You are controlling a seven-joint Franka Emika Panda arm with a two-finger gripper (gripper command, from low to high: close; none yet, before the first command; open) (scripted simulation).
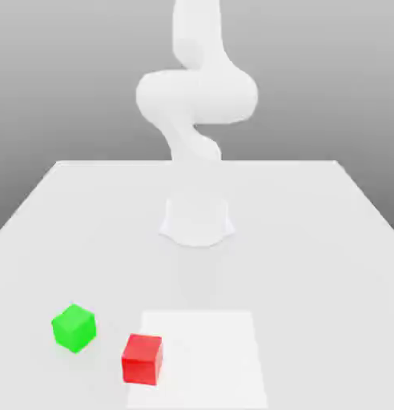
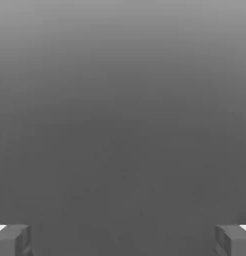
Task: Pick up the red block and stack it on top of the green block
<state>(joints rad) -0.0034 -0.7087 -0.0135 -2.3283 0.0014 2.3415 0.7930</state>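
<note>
In the exterior view's lower left, the small matte bright red cube (image 1: 142,358) sits just right of the similar green cube (image 1: 74,327), seemingly apart, while the two-finger gripper (image 2: 123,240) gapes wide, empty.

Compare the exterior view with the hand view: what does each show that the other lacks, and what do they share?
Exterior view: the red block and the green block resting apart on the white table, green toward that view's left, with the arm rising behind them. Hand view: the gripper, its fingertips standing wide apart with nothing between them, before a plain grey backdrop. Shared: that grey backdrop; neither block is held.
</note>
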